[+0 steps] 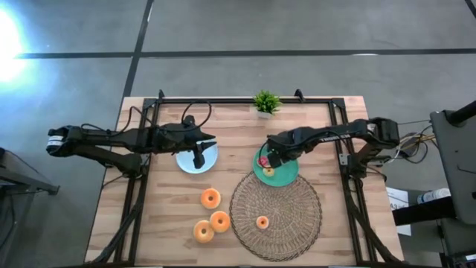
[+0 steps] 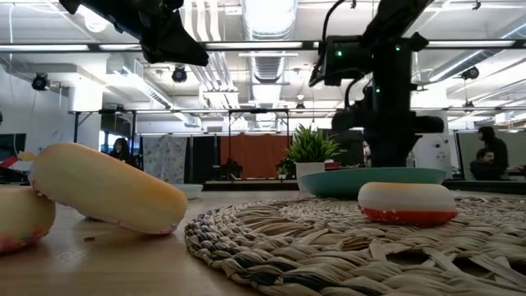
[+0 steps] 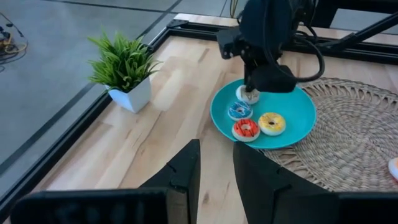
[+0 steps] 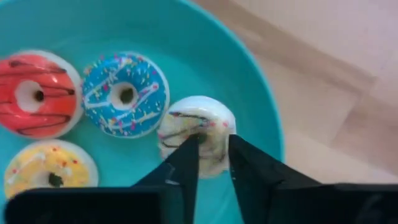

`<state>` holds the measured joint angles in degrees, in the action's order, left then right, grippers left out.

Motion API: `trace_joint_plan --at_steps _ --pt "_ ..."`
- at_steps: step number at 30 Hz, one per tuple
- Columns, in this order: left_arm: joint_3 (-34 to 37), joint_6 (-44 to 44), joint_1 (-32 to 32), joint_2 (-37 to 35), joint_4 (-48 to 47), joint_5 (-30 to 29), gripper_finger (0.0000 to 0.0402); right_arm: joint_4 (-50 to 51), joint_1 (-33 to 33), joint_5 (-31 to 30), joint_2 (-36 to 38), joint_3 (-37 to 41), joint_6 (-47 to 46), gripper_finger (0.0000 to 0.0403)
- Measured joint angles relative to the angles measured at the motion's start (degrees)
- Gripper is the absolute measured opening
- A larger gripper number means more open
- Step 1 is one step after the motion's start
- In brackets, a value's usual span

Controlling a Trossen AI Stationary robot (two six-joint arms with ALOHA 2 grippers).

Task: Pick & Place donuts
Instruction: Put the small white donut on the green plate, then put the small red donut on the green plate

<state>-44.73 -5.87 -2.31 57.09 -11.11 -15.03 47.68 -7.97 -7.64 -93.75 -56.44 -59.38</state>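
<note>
My right gripper (image 4: 212,142) stands over the teal plate (image 1: 286,175), shut on a small white-iced donut (image 4: 186,124). Beside that donut on the plate lie a blue-iced donut (image 4: 124,94), a red one (image 4: 38,93) and a yellow one (image 4: 48,168). Another small donut (image 1: 262,222) lies flat on the woven mat (image 1: 297,223). Three larger orange donuts (image 1: 210,198) (image 1: 219,221) (image 1: 203,231) sit on the wood left of the mat; one (image 2: 107,197) leans tilted on a neighbour. My left gripper (image 1: 198,159) hangs over the pale blue plate (image 1: 186,162), slightly open and holding nothing. My right gripper pinches the white-iced donut by one side of its ring (image 4: 214,127): one finger (image 4: 186,158) stands at the hole, the other (image 4: 249,165) outside the rim. The fingers come from above, pointing down. The donut lies flat and appears to rest on the teal plate.
A small potted plant (image 1: 265,103) stands near the table's far edge. A black frame rail (image 1: 245,99) runs along the far edge and both sides. Bare wood lies between the two plates and along the near left corner. People show in the room behind (image 2: 485,156).
</note>
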Motion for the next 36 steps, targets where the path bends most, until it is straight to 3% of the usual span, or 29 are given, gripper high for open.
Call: trace_joint_plan --at_steps 6,11,17,21,30,36 --pt "0.0 -0.1 0.0 0.0 0.0 0.0 0.0071 6.5 0.2 -4.1 0.3 -3.9 2.9 0.0145" --pt "0.0 -0.1 0.0 0.0 -0.1 0.1 0.0071 8.4 2.4 -7.5 0.4 -8.1 8.3 0.0171" --pt "0.0 -0.2 0.0 0.0 -0.9 0.1 0.0071 4.4 11.7 -8.1 0.7 -16.1 26.0 0.0178" --pt "0.0 -1.6 0.1 0.0 -3.0 1.1 0.0071 3.5 19.9 -7.5 -0.4 -19.9 30.7 0.0178" --pt "0.0 -3.4 1.4 0.0 -8.5 3.9 0.0071 -5.3 37.1 -2.7 -11.3 -26.8 28.8 0.0178" --pt "0.0 -3.7 4.6 0.0 -9.0 4.0 0.0071 5.1 40.8 -2.8 -24.2 -39.6 17.0 0.0178"
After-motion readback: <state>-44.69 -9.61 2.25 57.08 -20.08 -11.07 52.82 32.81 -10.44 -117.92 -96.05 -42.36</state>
